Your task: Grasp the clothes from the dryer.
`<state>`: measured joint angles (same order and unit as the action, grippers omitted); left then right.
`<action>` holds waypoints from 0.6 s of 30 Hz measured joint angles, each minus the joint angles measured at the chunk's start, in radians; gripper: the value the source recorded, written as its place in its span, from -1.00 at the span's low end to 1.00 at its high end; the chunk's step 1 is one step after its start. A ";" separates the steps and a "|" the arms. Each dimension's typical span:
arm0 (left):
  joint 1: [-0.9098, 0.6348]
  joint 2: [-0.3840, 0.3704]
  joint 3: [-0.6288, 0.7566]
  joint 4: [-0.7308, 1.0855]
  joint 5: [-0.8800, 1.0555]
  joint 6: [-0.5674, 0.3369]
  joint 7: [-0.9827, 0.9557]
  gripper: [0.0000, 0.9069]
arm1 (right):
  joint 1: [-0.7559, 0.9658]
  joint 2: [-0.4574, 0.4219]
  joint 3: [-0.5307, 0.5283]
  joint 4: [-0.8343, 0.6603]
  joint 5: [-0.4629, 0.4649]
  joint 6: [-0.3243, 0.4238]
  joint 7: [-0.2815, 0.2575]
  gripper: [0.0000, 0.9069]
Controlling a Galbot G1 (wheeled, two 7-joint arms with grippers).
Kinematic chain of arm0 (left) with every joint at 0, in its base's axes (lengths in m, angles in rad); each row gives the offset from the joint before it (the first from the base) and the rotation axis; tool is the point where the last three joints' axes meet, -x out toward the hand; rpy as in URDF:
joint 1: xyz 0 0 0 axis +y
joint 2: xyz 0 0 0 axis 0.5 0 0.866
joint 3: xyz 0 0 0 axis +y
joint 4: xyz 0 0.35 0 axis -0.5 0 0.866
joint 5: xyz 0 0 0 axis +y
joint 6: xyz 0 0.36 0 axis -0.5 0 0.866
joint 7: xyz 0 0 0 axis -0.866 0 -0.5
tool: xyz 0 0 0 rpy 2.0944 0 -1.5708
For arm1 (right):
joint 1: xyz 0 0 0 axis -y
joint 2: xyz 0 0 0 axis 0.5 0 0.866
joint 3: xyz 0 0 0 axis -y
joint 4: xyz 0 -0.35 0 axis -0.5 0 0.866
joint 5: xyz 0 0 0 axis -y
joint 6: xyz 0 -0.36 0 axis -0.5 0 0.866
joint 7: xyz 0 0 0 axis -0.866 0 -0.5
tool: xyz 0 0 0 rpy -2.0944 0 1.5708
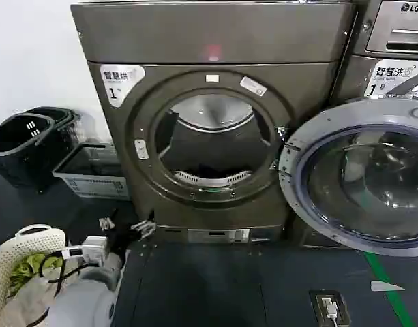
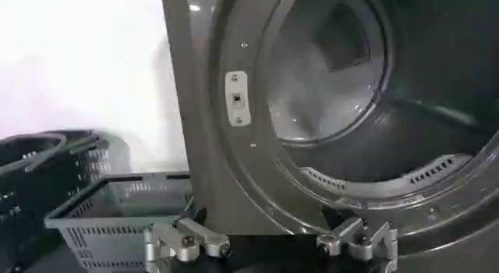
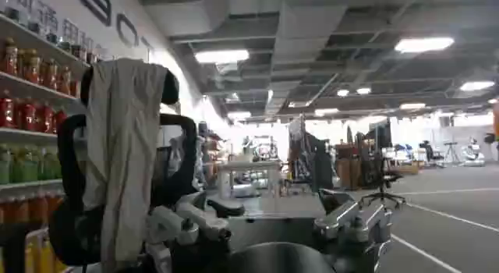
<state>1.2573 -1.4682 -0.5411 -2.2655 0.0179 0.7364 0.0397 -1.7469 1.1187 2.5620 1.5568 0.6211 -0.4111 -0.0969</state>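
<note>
The grey dryer (image 1: 215,48) stands straight ahead with its round drum opening (image 1: 210,144) uncovered. A dark shape lies low in the drum (image 1: 207,170); it is too dim to tell whether it is the clothes. My left gripper (image 1: 127,227) hangs low in front of the dryer's lower left corner, outside the drum. In the left wrist view this gripper (image 2: 271,247) is open, nothing between its fingers (image 2: 187,242), and it faces the drum rim (image 2: 366,190). My right gripper (image 3: 269,229) is open and empty, turned away toward the room.
The dryer door (image 1: 362,177) is swung open to the right, in front of a second machine (image 1: 393,41). Black baskets (image 1: 21,143) and a grey crate (image 1: 93,170) stand left of the dryer. A white basket (image 1: 28,255) is at the lower left, a floor socket (image 1: 329,306) on the dark mat.
</note>
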 measured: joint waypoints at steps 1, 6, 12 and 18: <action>0.002 -0.001 0.000 0.000 0.001 0.000 0.001 1.00 | 0.000 0.000 -0.004 -0.002 0.003 0.010 0.001 1.00; 0.006 -0.001 0.000 -0.001 0.004 0.000 0.003 1.00 | 0.000 0.003 -0.019 -0.013 0.027 0.057 0.007 1.00; 0.008 -0.001 0.001 -0.004 0.003 0.000 0.004 1.00 | 0.005 0.007 -0.031 -0.016 0.040 0.085 0.008 1.00; 0.004 0.000 0.004 -0.002 0.003 0.000 0.004 1.00 | 0.006 0.008 -0.036 -0.022 0.046 0.097 0.009 1.00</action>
<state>1.2609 -1.4685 -0.5371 -2.2672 0.0212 0.7364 0.0438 -1.7408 1.1267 2.5263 1.5343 0.6667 -0.3145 -0.0877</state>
